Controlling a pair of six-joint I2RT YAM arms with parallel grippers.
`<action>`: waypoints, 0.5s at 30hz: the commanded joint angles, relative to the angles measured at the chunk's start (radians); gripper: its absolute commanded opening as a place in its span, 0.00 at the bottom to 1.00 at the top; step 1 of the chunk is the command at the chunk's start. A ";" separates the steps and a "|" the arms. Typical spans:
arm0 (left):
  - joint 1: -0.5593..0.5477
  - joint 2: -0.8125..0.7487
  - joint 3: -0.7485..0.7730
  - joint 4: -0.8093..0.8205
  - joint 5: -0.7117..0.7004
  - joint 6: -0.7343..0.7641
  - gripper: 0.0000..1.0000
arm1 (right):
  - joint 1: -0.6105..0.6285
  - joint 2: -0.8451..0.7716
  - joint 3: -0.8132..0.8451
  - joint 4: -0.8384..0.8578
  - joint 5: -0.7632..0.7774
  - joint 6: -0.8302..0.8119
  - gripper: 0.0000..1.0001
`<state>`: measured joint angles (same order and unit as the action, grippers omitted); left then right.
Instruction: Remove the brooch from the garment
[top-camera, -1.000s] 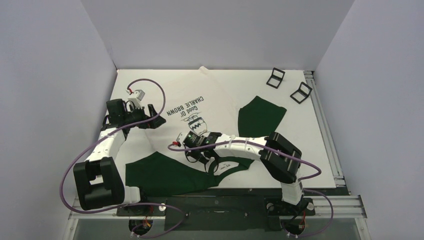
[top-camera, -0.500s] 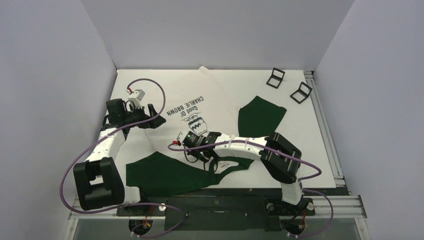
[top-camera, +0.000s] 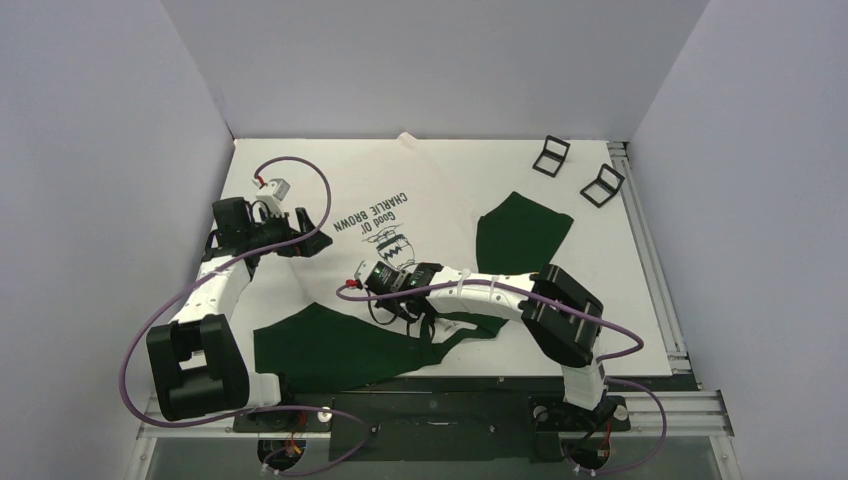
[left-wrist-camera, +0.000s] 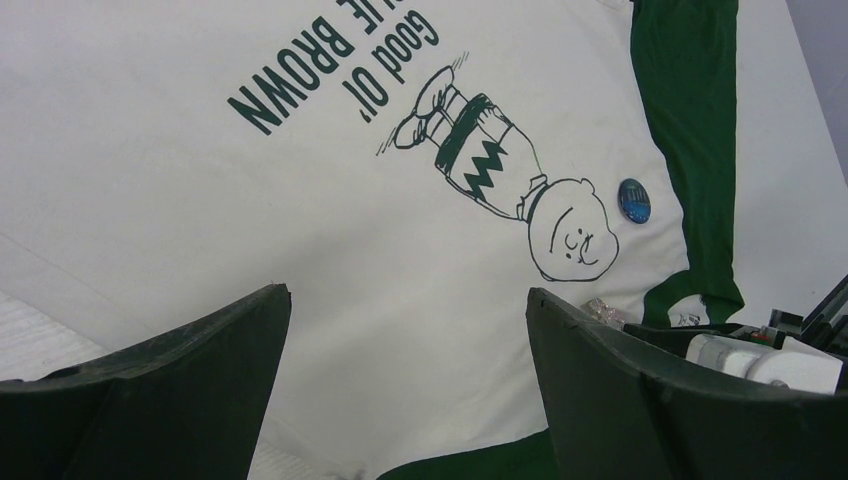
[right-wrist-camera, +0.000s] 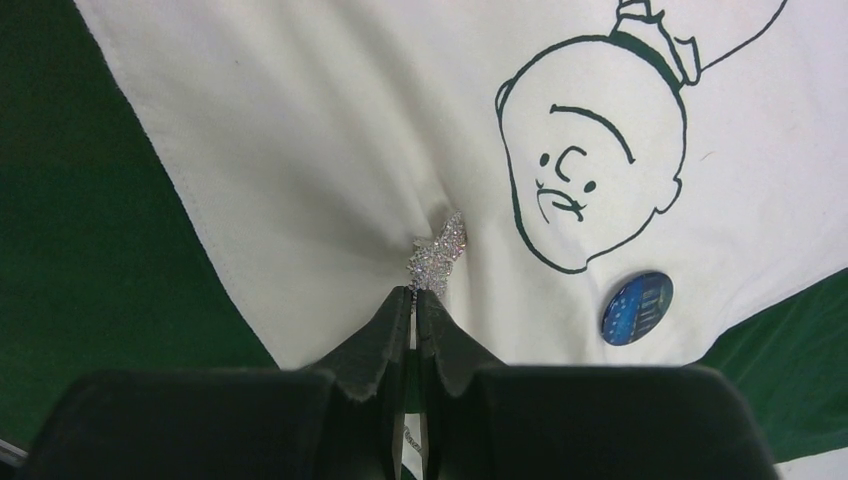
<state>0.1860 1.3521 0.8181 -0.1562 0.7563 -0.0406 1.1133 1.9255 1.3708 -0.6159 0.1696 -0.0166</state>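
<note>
The garment (top-camera: 440, 190) lies spread on the table, white with dark green sleeves and a cartoon face (right-wrist-camera: 590, 180). A sparkly silver brooch (right-wrist-camera: 437, 252) sits on the white cloth next to the face, and the cloth puckers around it. My right gripper (right-wrist-camera: 413, 295) is shut on the brooch's near end; in the top view it (top-camera: 392, 310) is by the collar. The brooch also shows in the left wrist view (left-wrist-camera: 606, 310). My left gripper (left-wrist-camera: 408, 292) is open and empty above the shirt's left part, left of the lettering (top-camera: 310, 236).
A round blue button pin (right-wrist-camera: 637, 308) is fixed to the shirt right of the face, also in the left wrist view (left-wrist-camera: 634, 199). Two small black stands (top-camera: 551, 155) (top-camera: 602, 185) sit at the back right. Walls enclose the table on three sides.
My right gripper has shifted slightly up and left while shut on the brooch, tugging the cloth near the collar. The left arm has not moved.
</note>
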 joint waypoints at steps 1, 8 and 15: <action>0.003 -0.031 0.010 0.053 0.030 0.004 0.85 | -0.012 -0.009 0.038 -0.018 0.068 0.000 0.03; 0.003 -0.031 0.010 0.053 0.030 0.006 0.85 | -0.012 0.011 0.043 -0.021 0.085 0.003 0.19; 0.004 -0.031 0.010 0.052 0.031 0.010 0.86 | -0.018 0.025 0.044 -0.016 0.079 -0.003 0.17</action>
<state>0.1860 1.3521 0.8181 -0.1524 0.7624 -0.0406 1.1107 1.9282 1.3746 -0.6228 0.2054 -0.0151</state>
